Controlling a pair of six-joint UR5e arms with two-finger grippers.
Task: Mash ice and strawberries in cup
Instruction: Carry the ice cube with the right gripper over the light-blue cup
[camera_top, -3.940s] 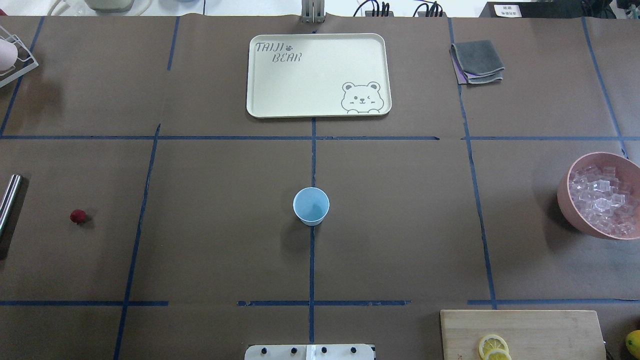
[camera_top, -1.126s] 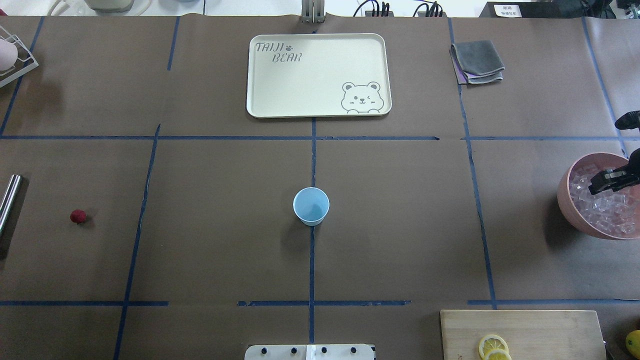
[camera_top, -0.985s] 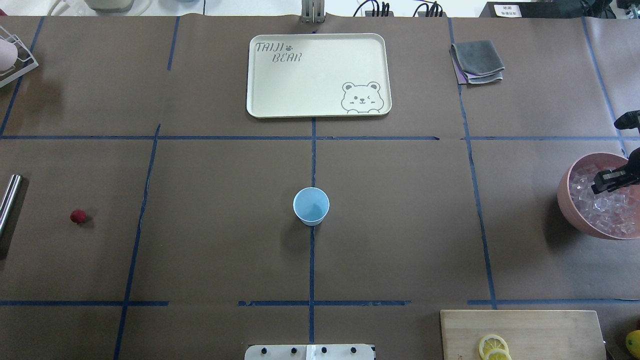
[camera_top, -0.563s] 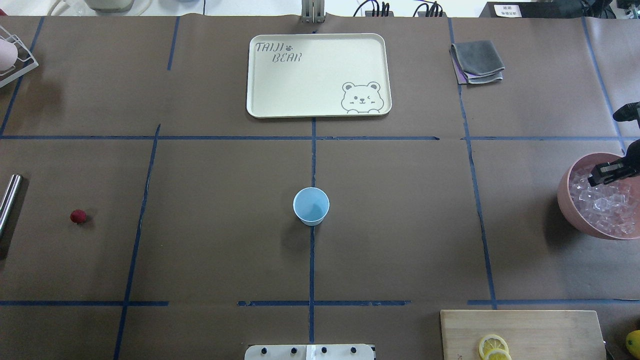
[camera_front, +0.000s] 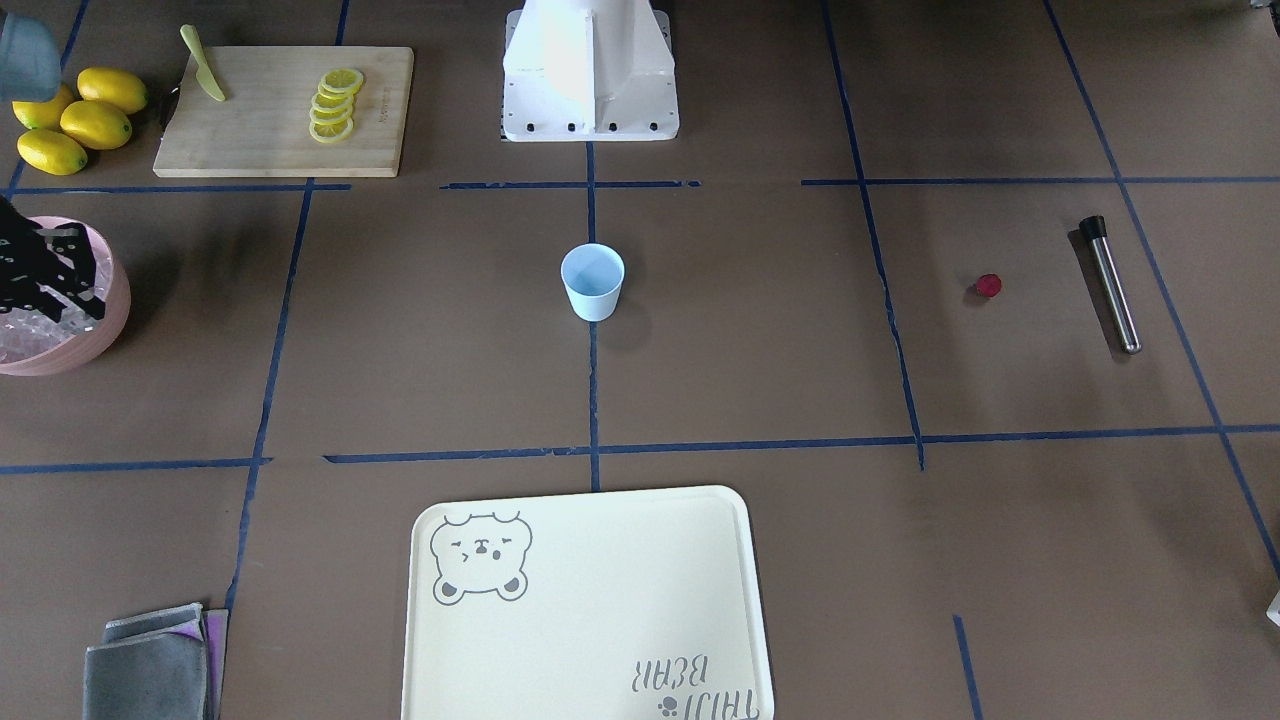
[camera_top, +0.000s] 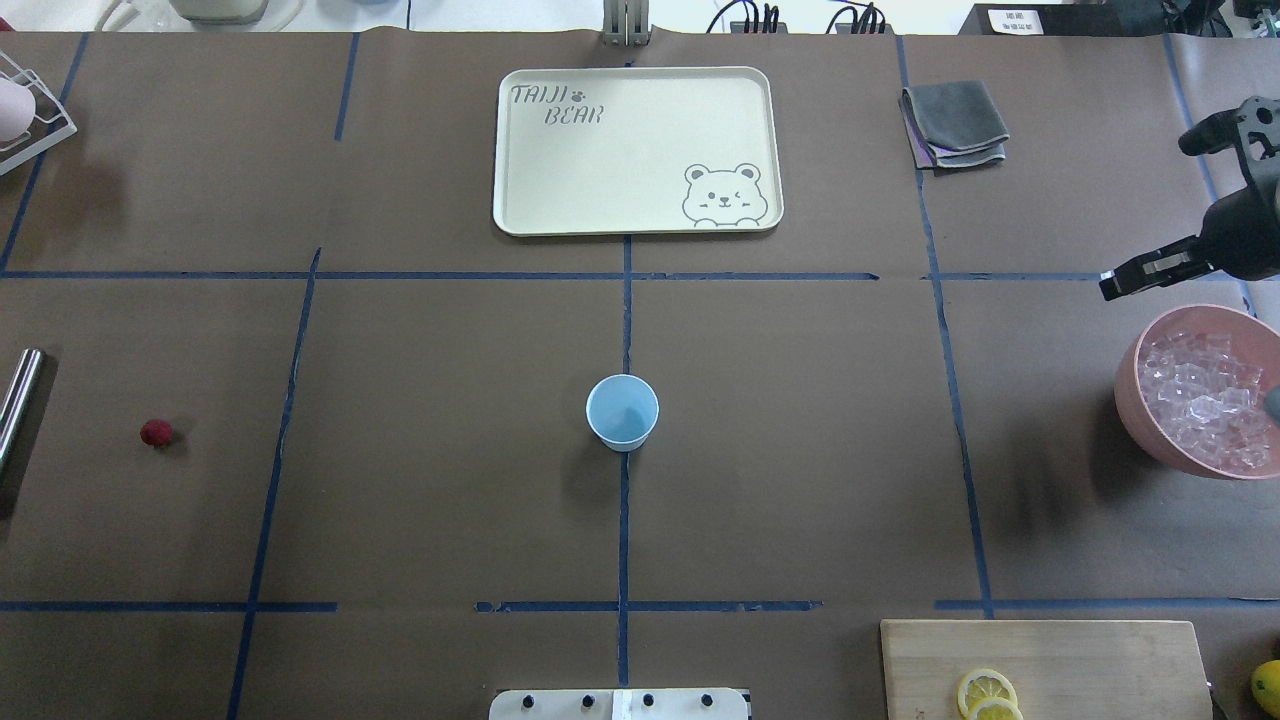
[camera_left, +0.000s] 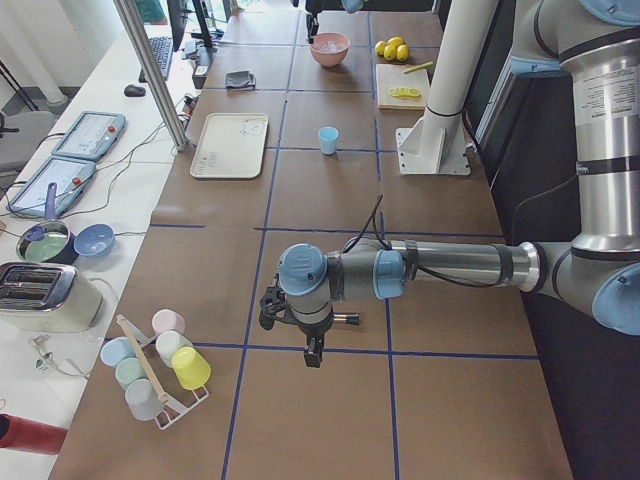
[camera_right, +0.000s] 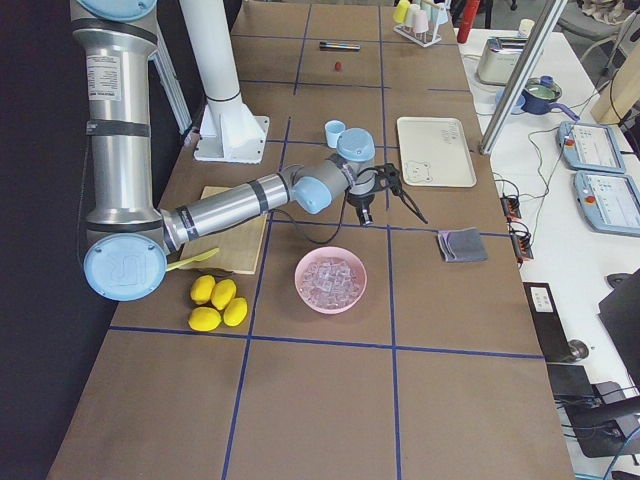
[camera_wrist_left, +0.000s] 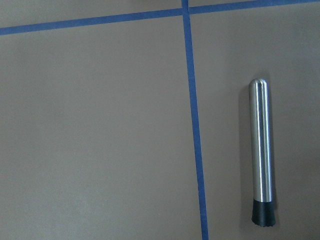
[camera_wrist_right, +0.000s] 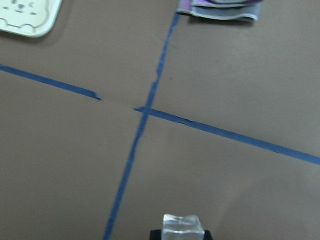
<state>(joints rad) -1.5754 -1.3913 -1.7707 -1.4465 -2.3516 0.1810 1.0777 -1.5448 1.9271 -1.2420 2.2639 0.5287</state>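
The pale-blue cup (camera_top: 622, 411) stands upright at the table's middle and looks empty. A small red strawberry (camera_top: 155, 432) lies on the table far to the left. Clear ice cubes (camera_top: 1200, 400) fill the pink bowl (camera_top: 1128, 405) at the right edge. My right gripper (camera_top: 1112, 287) hangs above the table just beyond the bowl's far rim. It is shut on one ice cube (camera_wrist_right: 183, 224), seen in the right wrist view. My left gripper (camera_left: 311, 345) shows only in the exterior left view, over the table's left end; I cannot tell whether it is open or shut.
A steel muddler (camera_wrist_left: 261, 150) lies left of the strawberry, below my left wrist. A cream bear tray (camera_top: 636, 150) sits at the far middle and a grey cloth (camera_top: 955, 122) far right. A cutting board (camera_top: 1045, 668) with lemon slices is near right.
My right gripper came in over the pink bowl, dipped among the ice, then lifted out with one cube and moved away past the bowl's far rim.
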